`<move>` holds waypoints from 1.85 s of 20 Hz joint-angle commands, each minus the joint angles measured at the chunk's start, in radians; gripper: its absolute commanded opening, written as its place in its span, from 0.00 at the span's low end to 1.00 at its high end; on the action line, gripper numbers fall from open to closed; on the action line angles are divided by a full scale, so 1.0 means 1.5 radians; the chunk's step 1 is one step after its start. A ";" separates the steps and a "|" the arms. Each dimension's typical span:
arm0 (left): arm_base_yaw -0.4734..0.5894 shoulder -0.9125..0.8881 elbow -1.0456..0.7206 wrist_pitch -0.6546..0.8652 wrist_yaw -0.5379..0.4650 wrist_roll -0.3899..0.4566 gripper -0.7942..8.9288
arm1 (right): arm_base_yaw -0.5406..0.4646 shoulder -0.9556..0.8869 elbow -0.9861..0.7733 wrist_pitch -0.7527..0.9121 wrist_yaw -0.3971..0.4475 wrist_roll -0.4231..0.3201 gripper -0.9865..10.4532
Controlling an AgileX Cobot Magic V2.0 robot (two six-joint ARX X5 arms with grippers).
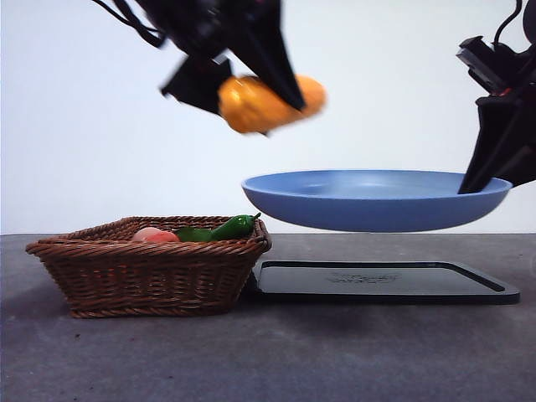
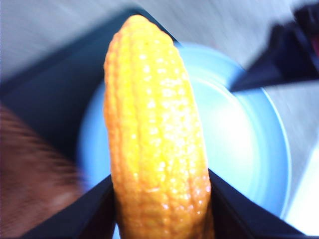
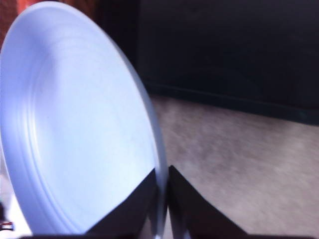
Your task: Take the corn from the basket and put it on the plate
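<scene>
2 black jaws of the left gripper [image 2: 162,199] clamped the long orange-yellow bumpy toy corn [image 2: 154,134], held in the air above the near rim of the round light-blue plate [image 1: 377,201]. The right gripper [image 3: 163,199] pinched that plate's rim, holding it level above the flat black tray [image 1: 381,280]. Beside the tray sat the brown woven wicker basket [image 1: 151,272], holding a green pepper [image 1: 226,229] and a pinkish-orange fruit [image 1: 153,236].
</scene>
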 commanded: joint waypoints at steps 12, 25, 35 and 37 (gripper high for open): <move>-0.077 0.126 0.012 0.023 0.005 0.017 0.42 | 0.002 0.006 0.012 0.010 -0.017 0.010 0.09; -0.071 0.011 0.019 0.016 0.005 0.013 0.43 | -0.007 0.019 0.012 0.043 0.005 0.019 0.09; -0.070 -0.157 0.019 -0.006 0.005 -0.007 0.43 | -0.080 0.177 0.104 0.060 0.005 0.026 0.09; -0.070 -0.181 0.019 -0.014 0.005 -0.011 0.43 | -0.081 0.222 0.144 0.058 0.005 0.034 0.09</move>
